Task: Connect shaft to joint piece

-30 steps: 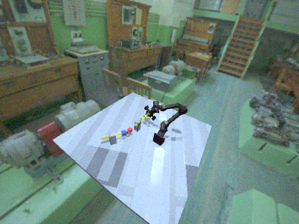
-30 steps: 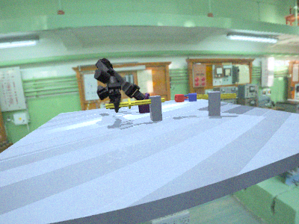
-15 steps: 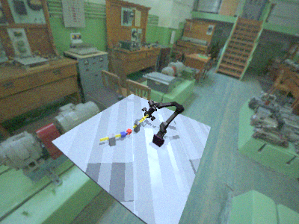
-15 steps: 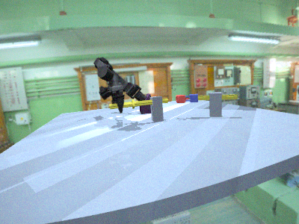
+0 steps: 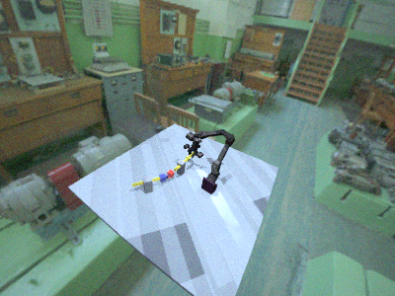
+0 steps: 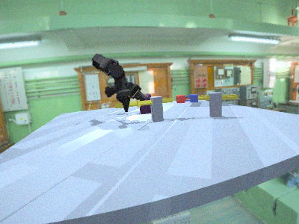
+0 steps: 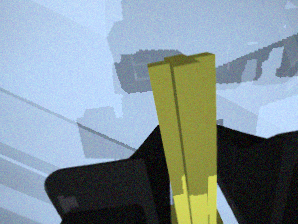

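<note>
The first shaft (image 5: pixel 138 185) (image 6: pixel 229 97) is yellow and runs through its grey block (image 5: pixel 148 186) (image 6: pixel 215 105). On its inner end sits the joint piece, with a blue part (image 5: pixel 163 178) (image 6: pixel 193 98) and a red part (image 5: pixel 171 174) (image 6: pixel 180 98). The second shaft (image 5: pixel 178 168) (image 6: pixel 167 100) (image 7: pixel 195 115), also yellow, passes through the other grey block (image 5: pixel 181 168) (image 6: pixel 157 109). Its inner end is close to the red part; the exterior view shows a small gap, and whether it has entered the opening cannot be told. My gripper (image 5: pixel 192 155) (image 6: pixel 131 104) (image 7: pixel 177 127) is shut on the second shaft near its outer end.
The arm's dark base (image 5: pixel 209 185) stands on the table (image 5: pixel 123 212) (image 6: pixel 142 168), to one side of the second shaft. The arm reaches over to the shaft's outer end. The grey block of the second shaft stands between my gripper and the joint piece.
</note>
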Tool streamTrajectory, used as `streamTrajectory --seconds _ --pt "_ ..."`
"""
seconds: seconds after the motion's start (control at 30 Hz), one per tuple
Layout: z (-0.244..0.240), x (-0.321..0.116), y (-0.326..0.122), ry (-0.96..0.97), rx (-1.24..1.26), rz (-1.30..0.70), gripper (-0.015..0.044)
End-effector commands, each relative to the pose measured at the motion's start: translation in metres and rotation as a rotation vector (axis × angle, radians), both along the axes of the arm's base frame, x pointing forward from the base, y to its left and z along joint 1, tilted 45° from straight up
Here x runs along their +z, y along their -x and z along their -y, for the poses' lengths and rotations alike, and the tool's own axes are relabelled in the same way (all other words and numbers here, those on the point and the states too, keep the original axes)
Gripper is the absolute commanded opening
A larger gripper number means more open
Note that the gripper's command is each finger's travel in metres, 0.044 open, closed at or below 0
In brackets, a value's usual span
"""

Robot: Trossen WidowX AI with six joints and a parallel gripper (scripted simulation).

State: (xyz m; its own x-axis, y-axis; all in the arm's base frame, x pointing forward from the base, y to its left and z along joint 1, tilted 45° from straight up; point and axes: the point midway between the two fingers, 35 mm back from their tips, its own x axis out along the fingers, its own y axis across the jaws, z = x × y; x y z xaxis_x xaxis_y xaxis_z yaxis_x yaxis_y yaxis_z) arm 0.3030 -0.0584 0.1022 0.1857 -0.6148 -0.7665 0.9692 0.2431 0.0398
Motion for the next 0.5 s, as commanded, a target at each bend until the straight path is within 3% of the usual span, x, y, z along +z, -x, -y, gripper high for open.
streamTrajectory --seconds 0.0,0.47 --pt "0.000 -0.005 0.001 0.047 -0.050 -0.040 0.0000" --pt "-0.020 -0.020 0.004 0.093 -0.079 -0.077 0.0000"
